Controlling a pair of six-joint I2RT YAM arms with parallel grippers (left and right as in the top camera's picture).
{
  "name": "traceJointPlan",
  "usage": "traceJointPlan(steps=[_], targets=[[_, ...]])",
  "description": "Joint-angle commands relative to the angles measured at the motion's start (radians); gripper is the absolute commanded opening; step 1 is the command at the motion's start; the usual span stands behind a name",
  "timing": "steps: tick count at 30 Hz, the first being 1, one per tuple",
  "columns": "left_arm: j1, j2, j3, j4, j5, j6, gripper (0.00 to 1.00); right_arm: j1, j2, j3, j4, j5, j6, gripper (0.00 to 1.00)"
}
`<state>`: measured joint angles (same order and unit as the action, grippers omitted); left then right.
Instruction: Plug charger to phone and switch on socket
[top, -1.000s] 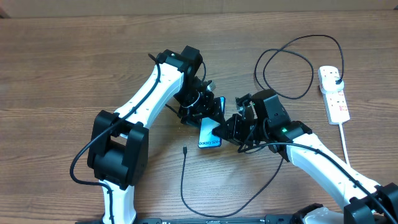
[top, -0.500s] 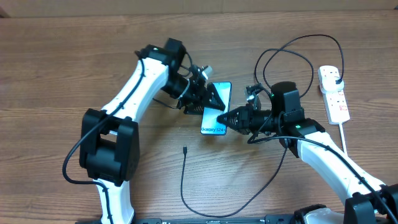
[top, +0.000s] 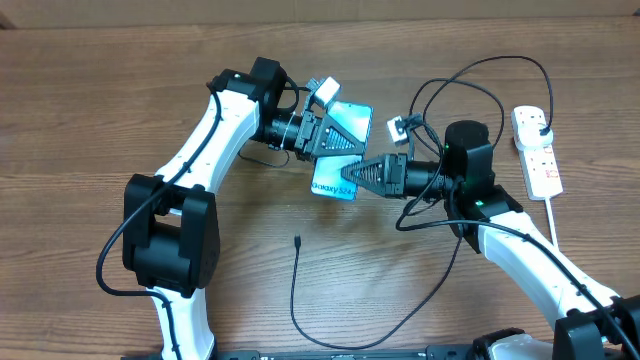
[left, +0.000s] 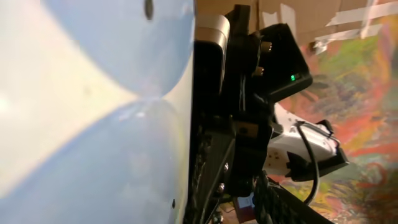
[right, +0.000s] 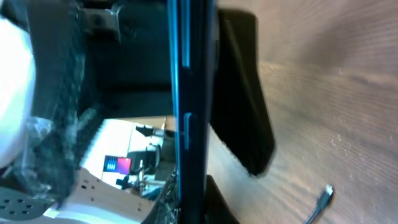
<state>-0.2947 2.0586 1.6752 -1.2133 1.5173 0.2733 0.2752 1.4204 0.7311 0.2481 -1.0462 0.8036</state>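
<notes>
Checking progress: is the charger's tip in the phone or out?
Out. The charger tip lies loose on the table, apart from the phone.

Overhead: fixed above the table (top: 100, 100), looking straight down from well back; phone (top: 350, 120) near centre.
Left wrist: very close to the phone's lit face (left: 93, 112), which fills the 9 o'clock half; right arm (left: 292, 143) at 3 o'clock.
Right wrist: close, phone edge-on at centre (right: 186, 93); tabletop at 3 o'clock, cable tip (right: 320, 199) at 5 o'clock.
All three views share the phone.
</notes>
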Motion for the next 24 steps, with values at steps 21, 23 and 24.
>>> traceJointPlan(steps=[21,23,24], targets=[[0.039,-0.097,0.024,0.018,0.064,0.065,0.59,-0.034,-0.01,0.02,-0.054,0.02,0.0,0.04],[0.039,-0.097,0.024,0.018,0.064,0.064,0.57,-0.035,-0.01,0.02,-0.076,0.02,0.0,0.04],[0.039,-0.097,0.024,0.018,0.064,0.064,0.57,-0.035,-0.01,0.02,-0.079,0.013,0.0,0.04]])
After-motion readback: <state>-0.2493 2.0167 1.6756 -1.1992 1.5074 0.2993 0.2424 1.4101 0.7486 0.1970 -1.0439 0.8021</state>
